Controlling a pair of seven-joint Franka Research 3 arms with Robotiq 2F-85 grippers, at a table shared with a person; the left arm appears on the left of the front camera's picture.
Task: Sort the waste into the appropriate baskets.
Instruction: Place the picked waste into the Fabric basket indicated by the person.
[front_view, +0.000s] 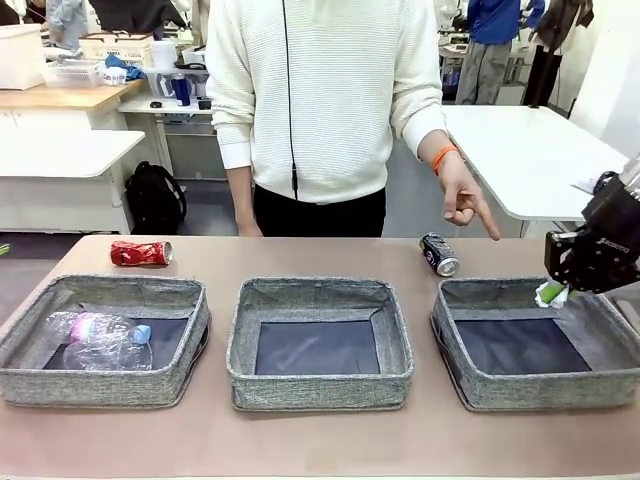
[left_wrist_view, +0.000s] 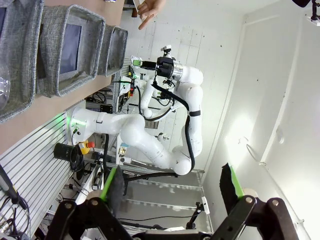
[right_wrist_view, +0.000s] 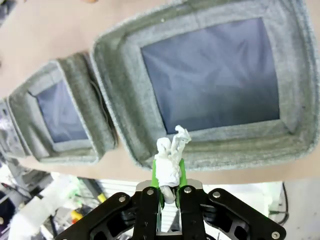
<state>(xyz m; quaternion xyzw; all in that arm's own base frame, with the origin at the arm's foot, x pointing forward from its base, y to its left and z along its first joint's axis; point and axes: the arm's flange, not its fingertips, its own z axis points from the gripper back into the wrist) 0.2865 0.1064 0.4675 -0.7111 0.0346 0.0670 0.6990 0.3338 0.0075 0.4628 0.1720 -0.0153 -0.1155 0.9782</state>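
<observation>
- Table: brown top, three grey baskets in a row along it.
- Person: stands at the far side, one hand pointing down toward the right basket.
- Left basket: holds the clear plastic bottles, one blue-capped with a pink label.
- Middle basket: dark bottom bare.
- Right basket: dark bottom bare.
- Right gripper: fingers pinched tight on the paper wad, held in the air above the right basket, near its rim.
- Left gripper: jaws spread wide, holding nothing, off the table's edge.
- Red can: lies on its side on the table behind the left basket.
- Black can: lies tilted on the table just behind the right basket.
</observation>
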